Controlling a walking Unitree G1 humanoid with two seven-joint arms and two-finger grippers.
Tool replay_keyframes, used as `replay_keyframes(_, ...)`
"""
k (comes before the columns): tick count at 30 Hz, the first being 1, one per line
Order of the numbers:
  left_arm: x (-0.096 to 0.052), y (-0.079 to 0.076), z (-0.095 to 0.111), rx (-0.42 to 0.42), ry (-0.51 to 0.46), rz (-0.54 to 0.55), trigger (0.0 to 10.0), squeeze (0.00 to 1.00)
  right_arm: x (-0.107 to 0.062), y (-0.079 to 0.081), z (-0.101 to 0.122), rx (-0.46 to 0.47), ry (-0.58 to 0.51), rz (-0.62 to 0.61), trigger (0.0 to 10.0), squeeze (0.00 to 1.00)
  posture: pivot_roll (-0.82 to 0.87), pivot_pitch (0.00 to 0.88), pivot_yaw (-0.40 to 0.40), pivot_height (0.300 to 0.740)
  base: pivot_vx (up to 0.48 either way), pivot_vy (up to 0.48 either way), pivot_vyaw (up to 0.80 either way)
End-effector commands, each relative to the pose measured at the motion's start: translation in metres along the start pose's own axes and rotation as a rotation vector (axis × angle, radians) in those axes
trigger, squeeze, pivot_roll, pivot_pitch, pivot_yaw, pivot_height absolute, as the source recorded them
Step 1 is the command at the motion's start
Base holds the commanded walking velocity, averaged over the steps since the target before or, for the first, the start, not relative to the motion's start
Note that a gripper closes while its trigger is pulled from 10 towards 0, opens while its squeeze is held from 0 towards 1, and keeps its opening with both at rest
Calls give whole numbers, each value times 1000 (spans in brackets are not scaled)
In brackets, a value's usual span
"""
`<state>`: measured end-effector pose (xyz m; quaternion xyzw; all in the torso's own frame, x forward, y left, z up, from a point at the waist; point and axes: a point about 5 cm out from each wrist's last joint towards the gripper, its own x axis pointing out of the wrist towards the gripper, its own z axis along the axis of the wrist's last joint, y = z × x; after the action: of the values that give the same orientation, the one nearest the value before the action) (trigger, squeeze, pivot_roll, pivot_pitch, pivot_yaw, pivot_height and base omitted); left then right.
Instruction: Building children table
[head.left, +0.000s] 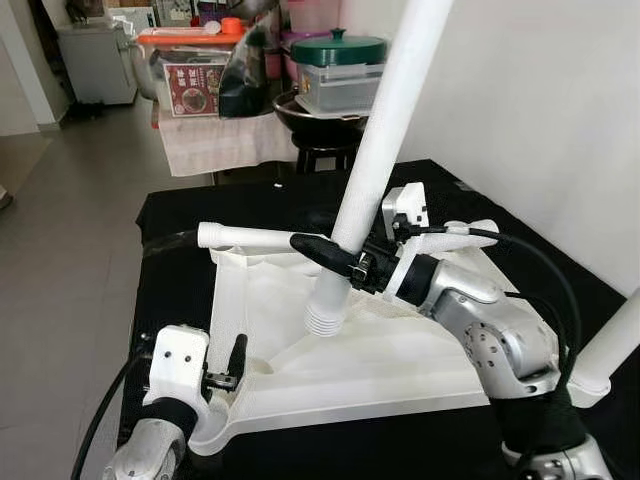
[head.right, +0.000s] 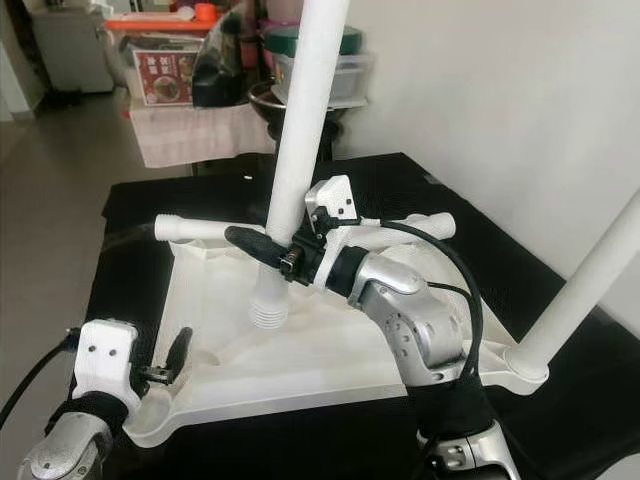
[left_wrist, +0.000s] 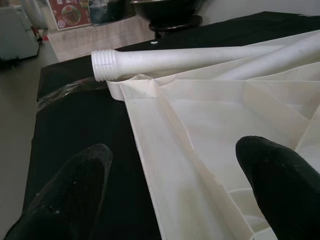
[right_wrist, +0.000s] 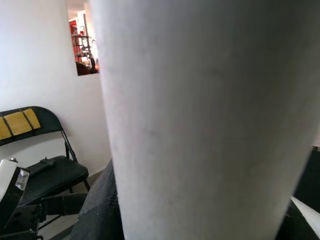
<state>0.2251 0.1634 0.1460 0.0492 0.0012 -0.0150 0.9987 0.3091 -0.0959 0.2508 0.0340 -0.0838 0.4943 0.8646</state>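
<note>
Right claw (head.left: 340, 258) pinches a tilted white leg (head.left: 385, 150), threaded end above the upturned tabletop (head.left: 400, 360). Left claw (head.left: 225, 370), spread, straddles its rim. Risk: leg slipping, cross-threading.

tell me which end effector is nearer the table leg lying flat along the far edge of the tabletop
Right. The right end effector, shut on an upright leg, sits just in front of the lying leg. The left end effector is open at the tabletop's near corner.
</note>
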Motion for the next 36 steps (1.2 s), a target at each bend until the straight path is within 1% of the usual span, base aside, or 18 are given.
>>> replay_keyframes(1, 2, 4, -4, 19, 30, 26, 10000, 0, 0, 3, -1, -4, -5, 8, 10000, 0, 15, 7, -44, 740, 0, 0, 0)
replay_keyframes(7, 5, 6, -5, 50, 33, 31, 10000, 0, -2, 3, -1, 2, -7, 4, 10000, 0, 15, 3, -41, 740, -238, 0, 0)
replay_keyframes(21, 10, 6, -1, 48, 21, 35, 10000, 0, 0, 1, -1, 0, -17, -24, 10000, 0, 19, 0, -43, 740, -298, 0, 0)
replay_keyframes(27, 15, 3, 2, 37, 2, 24, 10000, 0, 2, -1, -4, -2, -12, -60, 10000, 0, 14, 0, -39, 740, 0, 0, 0)
replay_keyframes(31, 16, 3, 2, 34, -1, 24, 10000, 0, 2, -3, -6, -4, -4, -83, 10000, 0, 14, 0, -39, 740, 0, 0, 0)
replay_keyframes(33, 16, 4, 3, 32, -3, 24, 10000, 0, 1, -4, -8, -2, 1, -102, 10000, 0, 14, 0, -39, 740, 0, 0, 0)
replay_keyframes(35, 17, 5, 4, 21, -10, 35, 10000, 0, 1, -9, -12, 2, 13, -157, 10000, 0, 15, 0, -40, 740, 0, 0, 0)
replay_keyframes(36, 17, 5, 4, 21, -10, 35, 10000, 0, 1, -9, -12, 2, 13, -157, 10000, 0, 15, 0, -40, 740, 0, 0, 0)
